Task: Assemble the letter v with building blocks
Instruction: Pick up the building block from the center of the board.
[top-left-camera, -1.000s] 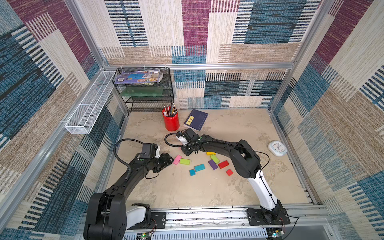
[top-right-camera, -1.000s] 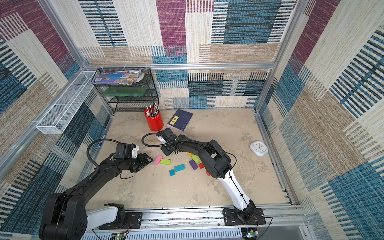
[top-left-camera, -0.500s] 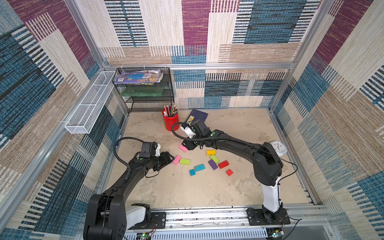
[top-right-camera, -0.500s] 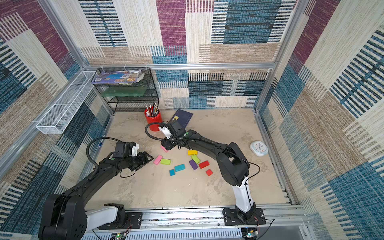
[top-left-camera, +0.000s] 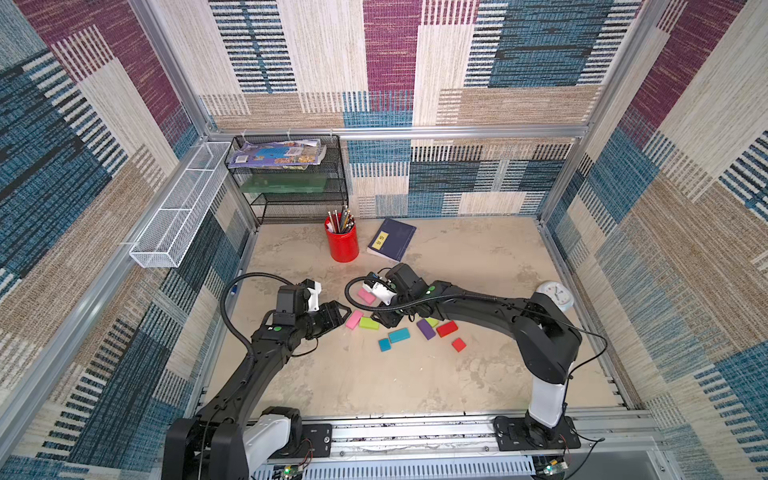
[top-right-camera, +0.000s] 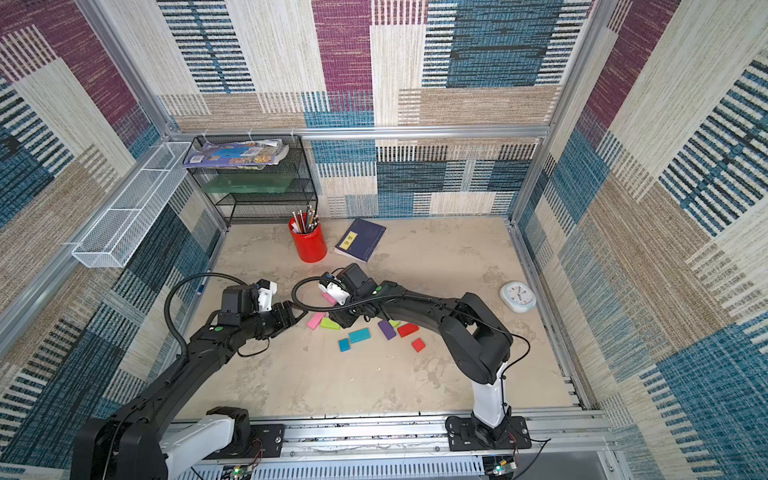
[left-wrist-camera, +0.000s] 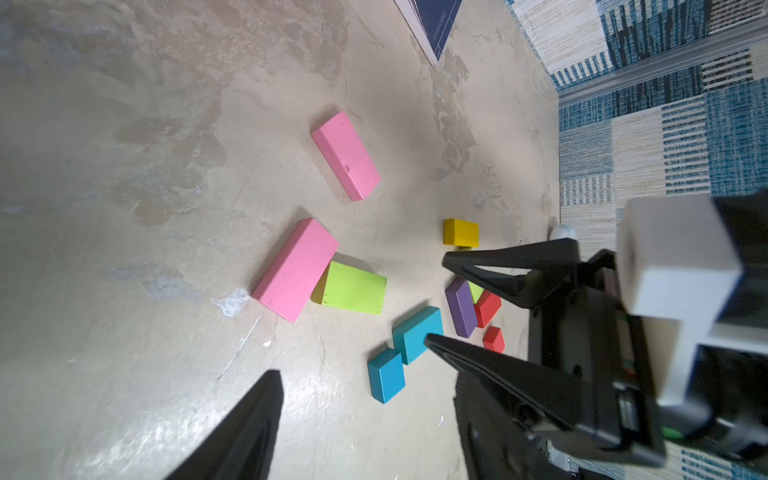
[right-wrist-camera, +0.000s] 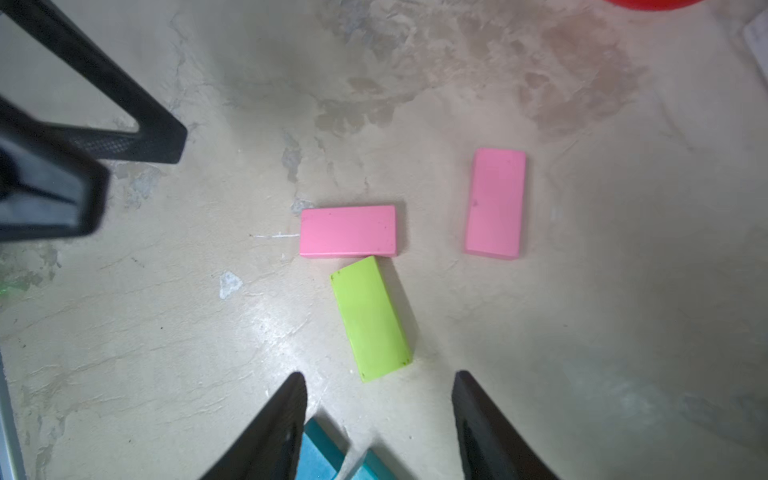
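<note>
We find, in a top view, just below frame centre, all lying flat: pink block touching lime block; second pink above, apart; teal pair, purple block, red pair rightward.

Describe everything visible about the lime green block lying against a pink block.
The lime green block is a flat rectangle, solid-coloured and matte, with tiny dark specks at its corners. It lies flat on the beige tabletop, one short end appearing to touch the long side of a pink block. Nothing rests on it.
</note>
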